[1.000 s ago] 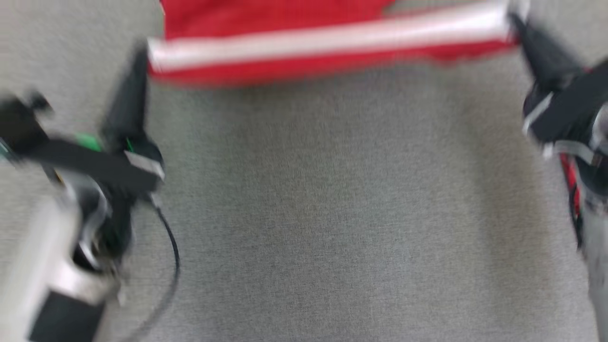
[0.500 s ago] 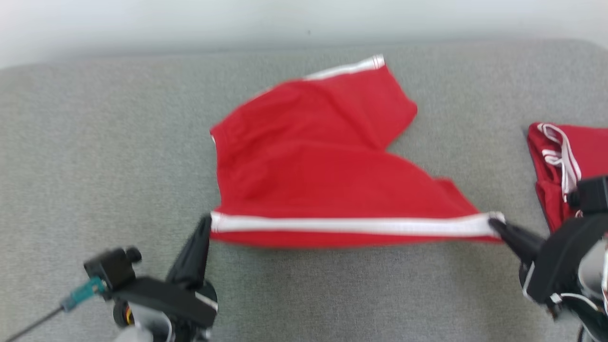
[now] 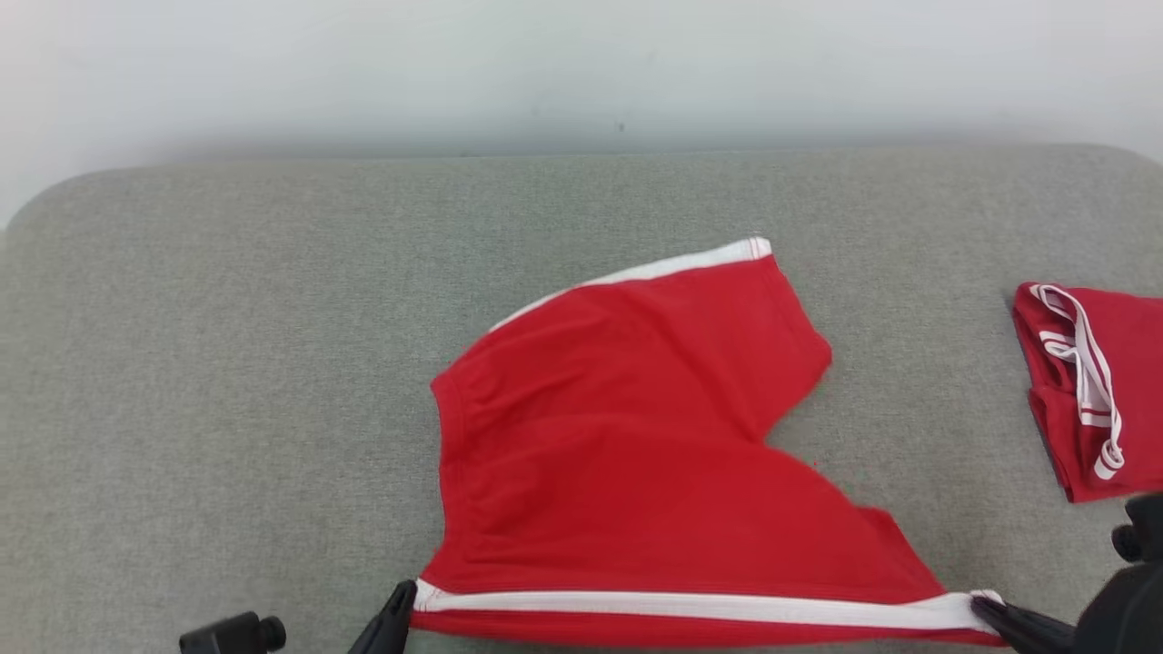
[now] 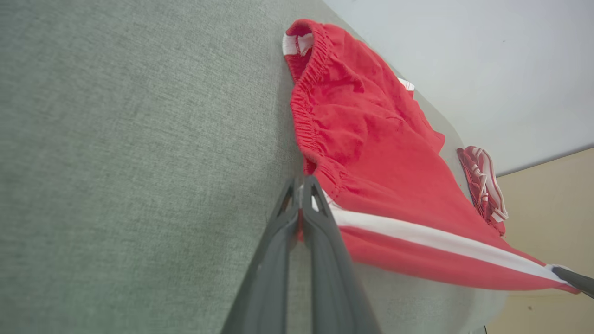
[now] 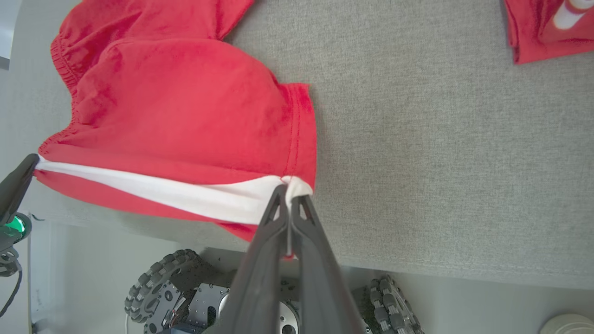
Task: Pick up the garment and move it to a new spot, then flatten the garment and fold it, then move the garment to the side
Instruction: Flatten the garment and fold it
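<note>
Head camera: high, facing forward and down across the grey table [image 3: 227, 363], moderately far. Left wrist camera: low and close behind the left gripper [image 4: 301, 185], looking along the shorts [image 4: 371, 153]. Right wrist camera: above the right gripper [image 5: 288, 191], facing steeply down. All three share the shorts' striped edge.

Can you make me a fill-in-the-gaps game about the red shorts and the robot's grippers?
The red shorts have a ____ stripe.
They are pinched by ____ grippers: the left gripper and the right gripper.
They rest on a ____ table.
Another folded red garment lies on the robot's ____ side.
Missing words: white, two, grey, right.
</note>
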You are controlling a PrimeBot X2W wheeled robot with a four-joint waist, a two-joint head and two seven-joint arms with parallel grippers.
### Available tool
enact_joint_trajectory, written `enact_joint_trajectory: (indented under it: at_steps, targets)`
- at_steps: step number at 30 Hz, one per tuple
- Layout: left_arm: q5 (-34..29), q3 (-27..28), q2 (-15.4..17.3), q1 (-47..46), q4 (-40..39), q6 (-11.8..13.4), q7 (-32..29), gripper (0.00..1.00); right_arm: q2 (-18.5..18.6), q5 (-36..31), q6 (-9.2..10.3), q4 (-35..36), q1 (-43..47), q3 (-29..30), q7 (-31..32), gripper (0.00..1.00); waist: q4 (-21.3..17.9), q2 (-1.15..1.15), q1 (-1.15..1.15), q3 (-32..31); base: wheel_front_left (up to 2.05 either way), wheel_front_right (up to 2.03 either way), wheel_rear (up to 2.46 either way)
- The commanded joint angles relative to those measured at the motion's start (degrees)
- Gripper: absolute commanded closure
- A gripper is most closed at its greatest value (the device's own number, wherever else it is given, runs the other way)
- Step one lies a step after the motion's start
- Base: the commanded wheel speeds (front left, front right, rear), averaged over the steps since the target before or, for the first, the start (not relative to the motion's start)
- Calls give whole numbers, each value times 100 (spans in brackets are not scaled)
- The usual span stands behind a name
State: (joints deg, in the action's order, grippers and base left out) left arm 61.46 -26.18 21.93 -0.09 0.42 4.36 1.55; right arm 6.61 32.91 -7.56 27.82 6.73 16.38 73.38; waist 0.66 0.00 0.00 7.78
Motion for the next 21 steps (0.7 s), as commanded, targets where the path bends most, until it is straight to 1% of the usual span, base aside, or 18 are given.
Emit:
enact_joint_trajectory:
  at_steps: [1, 4, 6, 8, 12, 16, 18, 21]
  targets:
    - [10, 36, 86, 113, -85, 72, -12, 100, -13, -8, 15, 101, 81, 95, 48, 100, 48, 0, 0, -19, 0, 0, 0]
    - [40, 23, 144, 241, -301, 164, -81, 100, 13, -69, 15, 301, 70, 162, 25, 100, 73, 0, 0, -8, 0, 0, 0]
    - [78, 79, 92, 224, -417, 210, -19, 100, 163, -201, 15, 351, -172, 148, -243, 100, 76, 0, 0, 22, 0, 0, 0]
    - [92, 137, 33, 127, -487, 230, 32, 100, 351, -310, 15, 198, -476, 2, -581, 100, 57, 0, 0, 75, 0, 0, 0]
    - [185, 169, -106, -198, -539, 133, -17, 100, 851, -337, 15, -428, -1290, -509, -1189, 100, 39, 0, 0, 228, 0, 0, 0]
    - [234, 259, -247, -710, -386, 59, 0, 100, 1334, -387, 15, -1267, -2177, -1133, -1667, 100, 66, 0, 0, 458, 0, 0, 0]
    - [229, 302, -316, -1014, -264, 41, -3, 100, 1500, -362, 15, -1691, -2666, -1392, -1872, 100, 109, 0, 0, 611, 0, 0, 0]
    - [209, 322, -463, -1505, -15, 67, -42, 100, 1652, -360, 15, -2318, -3338, -1764, -2102, 100, 204, 0, 0, 852, 0, 0, 0]
